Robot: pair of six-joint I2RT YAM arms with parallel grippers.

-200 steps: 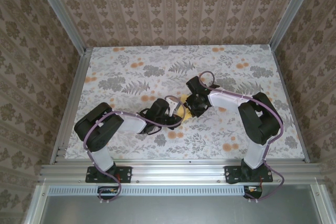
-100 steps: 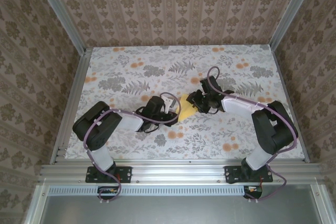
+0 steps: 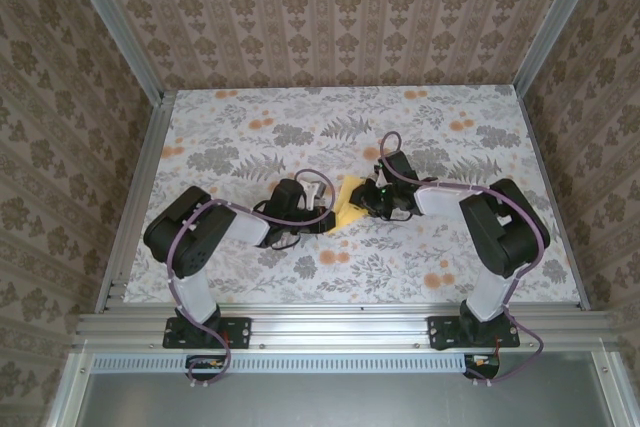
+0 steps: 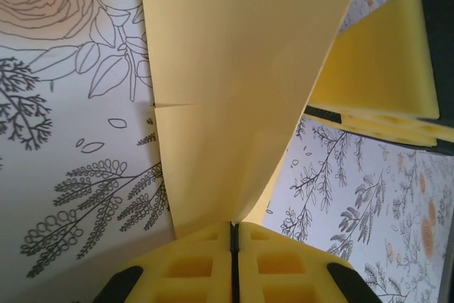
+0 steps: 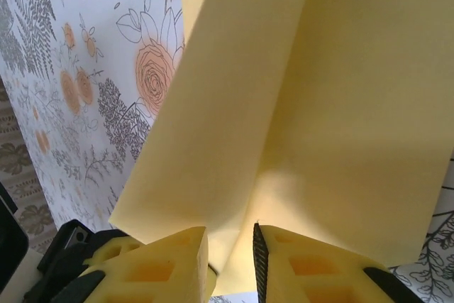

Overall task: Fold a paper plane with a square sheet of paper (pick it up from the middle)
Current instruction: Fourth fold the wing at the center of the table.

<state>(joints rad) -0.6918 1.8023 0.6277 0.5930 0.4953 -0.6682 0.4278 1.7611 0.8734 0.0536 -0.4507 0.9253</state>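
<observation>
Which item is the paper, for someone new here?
Start at the middle of the floral-print table. Between the left gripper and right gripper is the folded sheet of paper: plain pale yellow, unlike the printed orange flowers around it.

The table (image 3: 250, 137) has a white cover with grey leaves and orange flower prints (image 3: 436, 279). Brown patterned wallpaper (image 3: 330, 17) stands on three sides. A metal rail (image 3: 330, 325) runs along the near edge.

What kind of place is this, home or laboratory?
Probably a robot test cell, not a home: aluminium frame posts, wallpapered wall panels, and the left arm and right arm bolted at the floral table's edge.
</observation>
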